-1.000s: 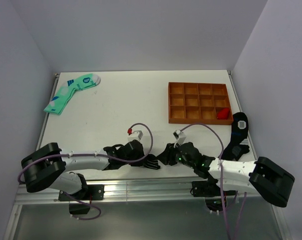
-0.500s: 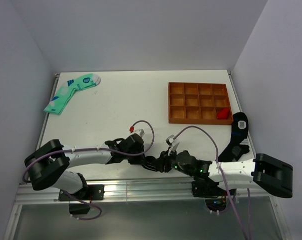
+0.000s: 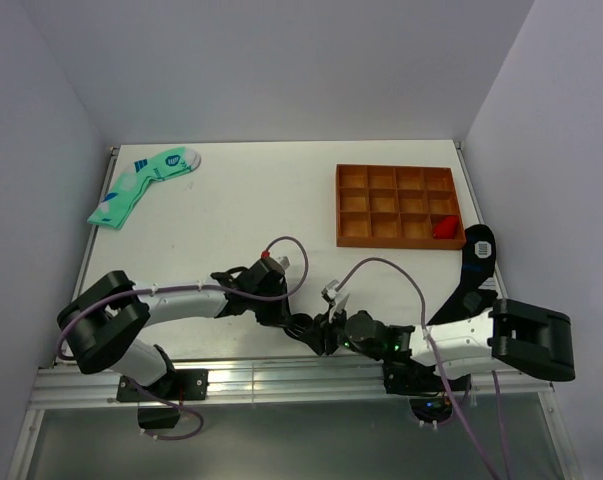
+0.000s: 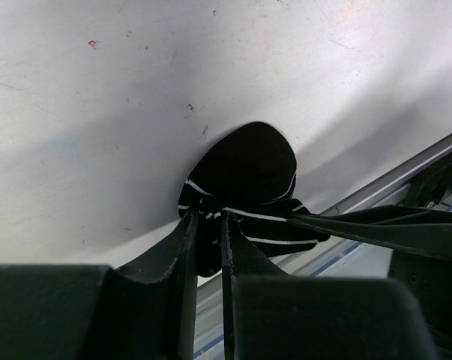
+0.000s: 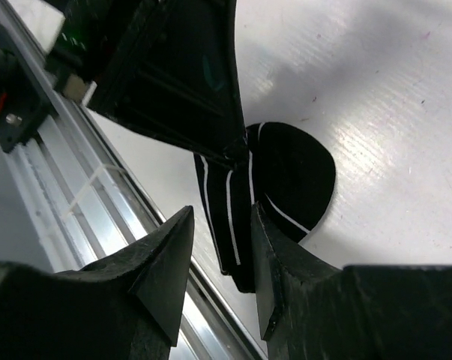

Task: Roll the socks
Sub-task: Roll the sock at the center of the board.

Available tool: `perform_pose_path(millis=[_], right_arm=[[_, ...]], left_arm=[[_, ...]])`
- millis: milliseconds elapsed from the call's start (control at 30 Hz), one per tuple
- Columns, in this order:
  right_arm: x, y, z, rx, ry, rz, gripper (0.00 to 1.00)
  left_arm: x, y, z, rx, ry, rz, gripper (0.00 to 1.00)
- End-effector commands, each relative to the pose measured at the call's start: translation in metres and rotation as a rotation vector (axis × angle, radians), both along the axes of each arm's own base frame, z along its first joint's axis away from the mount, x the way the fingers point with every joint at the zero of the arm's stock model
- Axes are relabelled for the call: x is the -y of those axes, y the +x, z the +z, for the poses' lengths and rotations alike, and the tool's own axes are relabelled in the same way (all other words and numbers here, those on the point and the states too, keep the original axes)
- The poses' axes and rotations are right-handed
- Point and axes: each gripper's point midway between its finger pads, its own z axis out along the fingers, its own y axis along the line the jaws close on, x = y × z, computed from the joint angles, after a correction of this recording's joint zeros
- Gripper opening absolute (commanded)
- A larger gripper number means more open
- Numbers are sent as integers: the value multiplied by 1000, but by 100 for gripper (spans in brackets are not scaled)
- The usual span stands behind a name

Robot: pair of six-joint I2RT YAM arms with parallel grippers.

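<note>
The black striped sock (image 4: 244, 172) is bunched at the near edge of the counter (image 3: 241, 210), clamped in the narrow left hand (image 4: 209, 219). It is straddled by the partly closed right hand (image 5: 222, 217); a grip cannot be confirmed.

Sock (image 4: 248, 169) half behind left pincer (image 4: 209, 219)

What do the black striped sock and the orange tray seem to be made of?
The black sock looks like soft matte knit fabric: it bunches and folds. The tray looks rigid, probably matte orange plastic, perhaps wood: thin straight dividers.
</note>
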Motion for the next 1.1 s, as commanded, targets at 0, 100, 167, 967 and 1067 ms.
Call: perform_pose_path(millis=[0,100,167,967,1067], right_arm=[[-8,6,6,53,3,-19,44],[-11,4,-3,56,-37,-23,43],[-12,1,-12,52,-69,-26,43],[9,-8,-64,-218,-192,-150,9],[16,-12,-75,-288,-213,-174,7]], left_arm=[[-28,-17,-26,-82,139,-33,0],[-26,-16,-26,-88,135,-36,0],[-25,-16,-26,-91,130,-34,0],[-19,0,-18,6,-12,82,26],[-18,8,-14,50,-30,121,35]])
